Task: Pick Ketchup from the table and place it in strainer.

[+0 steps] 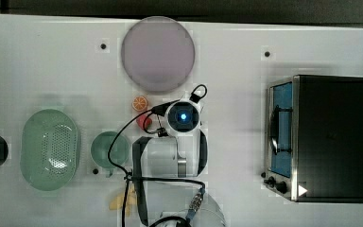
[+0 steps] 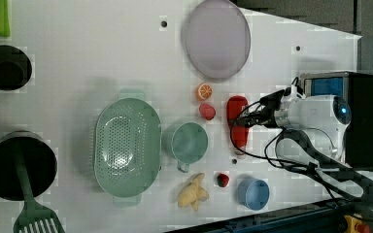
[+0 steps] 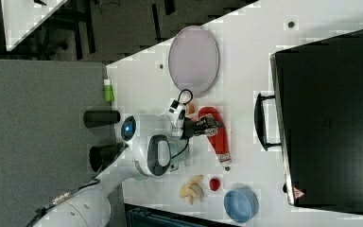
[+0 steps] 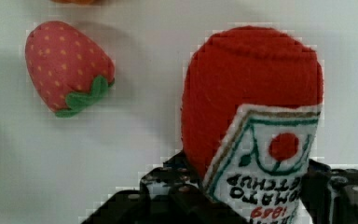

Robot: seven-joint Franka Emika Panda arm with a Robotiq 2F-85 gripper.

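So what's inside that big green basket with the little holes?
Nothing is inside the strainer: its holey bottom shows bare. The ketchup lies on the table, with the gripper around it. The table under the strainer is covered.

Round grey-lilac plate (image 1: 158, 53) at the table's far edge in the top view. Orange slice (image 2: 204, 91) beside strawberry (image 4: 65, 72). Pale green cup (image 2: 188, 142), blue bowl (image 2: 253, 193), black toaster oven (image 1: 328, 138), green spatula (image 2: 34, 213).
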